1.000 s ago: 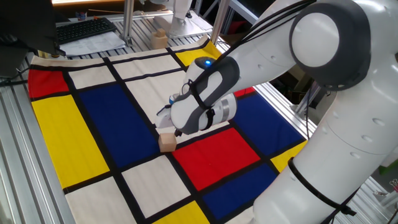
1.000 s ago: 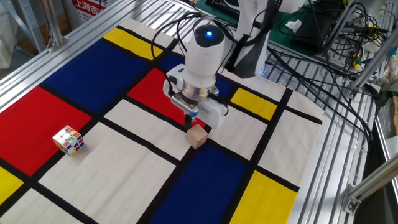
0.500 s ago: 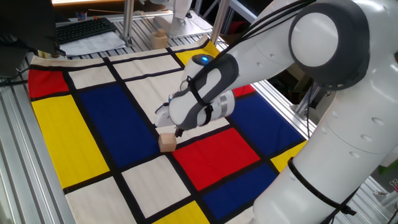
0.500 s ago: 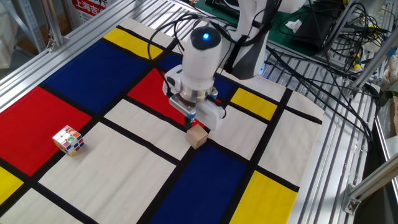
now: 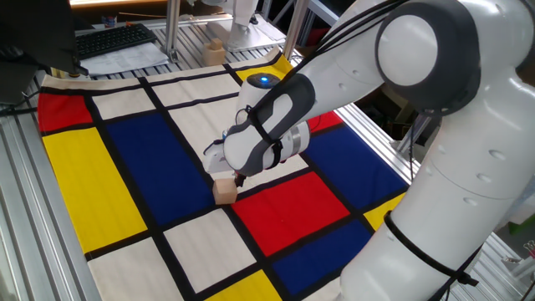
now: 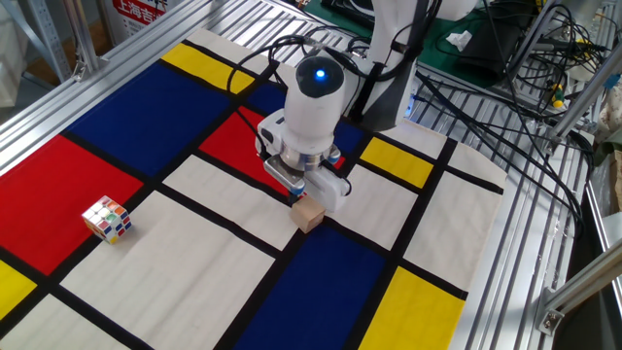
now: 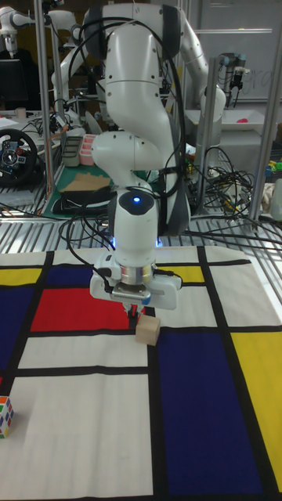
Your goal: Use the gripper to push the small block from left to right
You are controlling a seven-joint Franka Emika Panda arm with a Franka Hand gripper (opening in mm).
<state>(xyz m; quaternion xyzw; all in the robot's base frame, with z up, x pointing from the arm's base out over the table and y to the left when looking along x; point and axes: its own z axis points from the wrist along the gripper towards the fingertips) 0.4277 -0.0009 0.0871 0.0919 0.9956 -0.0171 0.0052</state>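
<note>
Aluminium-framed table carries a cloth mat of red, blue, yellow and cream rectangles split by black lines; cables and lab clutter sit behind.

Step in hand looks like the contact phase: small black finger tip of the gripper under its white-grey housing sits low, touching or just beside the upper-left edge of the small plain light-tan wooden cube. Fingers appear together as one tip; cannot tell for sure.

Block rests on a black line crossing, where a cream panel meets a blue one, near mat centre. Unmarked, sharp-edged, flat on the cloth.

Next move likely calls for a steady sideways sweep, tip kept low and centred on the block's face so it slides rather than spins.

Multicoloured puzzle cube lies well apart, out of the path.
</note>
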